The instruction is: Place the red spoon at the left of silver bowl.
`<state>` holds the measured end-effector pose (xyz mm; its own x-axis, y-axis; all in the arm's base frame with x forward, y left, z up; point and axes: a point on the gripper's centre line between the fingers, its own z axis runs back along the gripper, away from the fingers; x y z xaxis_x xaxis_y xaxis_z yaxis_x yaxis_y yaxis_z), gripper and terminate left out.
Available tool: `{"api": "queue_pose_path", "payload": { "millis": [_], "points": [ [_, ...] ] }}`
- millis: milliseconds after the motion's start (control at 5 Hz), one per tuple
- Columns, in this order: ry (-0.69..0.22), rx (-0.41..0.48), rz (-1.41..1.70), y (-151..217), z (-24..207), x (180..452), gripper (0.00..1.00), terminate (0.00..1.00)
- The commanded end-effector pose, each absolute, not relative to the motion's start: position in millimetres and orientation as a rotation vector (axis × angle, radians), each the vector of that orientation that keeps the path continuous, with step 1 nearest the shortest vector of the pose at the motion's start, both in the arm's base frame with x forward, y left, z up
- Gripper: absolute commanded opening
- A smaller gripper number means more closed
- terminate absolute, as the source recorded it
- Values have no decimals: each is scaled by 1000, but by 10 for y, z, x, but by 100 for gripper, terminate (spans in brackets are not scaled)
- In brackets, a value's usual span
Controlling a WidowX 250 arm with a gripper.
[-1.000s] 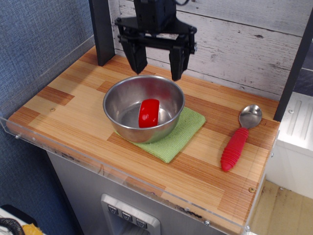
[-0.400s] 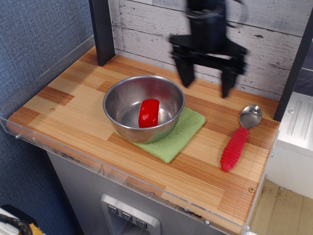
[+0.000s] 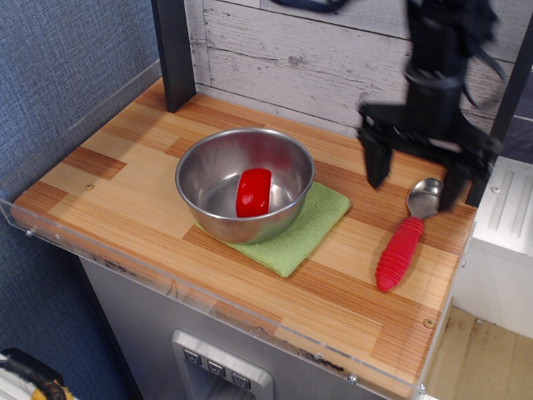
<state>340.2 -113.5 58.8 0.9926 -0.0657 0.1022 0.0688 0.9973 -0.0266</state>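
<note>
The open, empty end effector (image 3: 414,177) is seen above the scoop end of the red spoon (image 3: 405,239), whose handle is angled toward the counter's (image 3: 125,171) front edge.

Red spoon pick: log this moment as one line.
gripper: open, above spoon scoop | spoon: flat on table, right of bowl | grasp: not yet

Whitewashed plank wall (image 3: 275,50) behind wooden counter (image 3: 125,179); blue wall (image 3: 58,67) left.
</note>
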Motion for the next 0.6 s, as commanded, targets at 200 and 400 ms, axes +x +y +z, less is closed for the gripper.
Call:
{"api": "queue_pose_path", "payload": {
  "millis": [200,400],
  "points": [
    [-126,10,9,-1158,502,3402,100,0],
    [-126,-9,-11,-1094,455,3390,100,0]
  ]
}}
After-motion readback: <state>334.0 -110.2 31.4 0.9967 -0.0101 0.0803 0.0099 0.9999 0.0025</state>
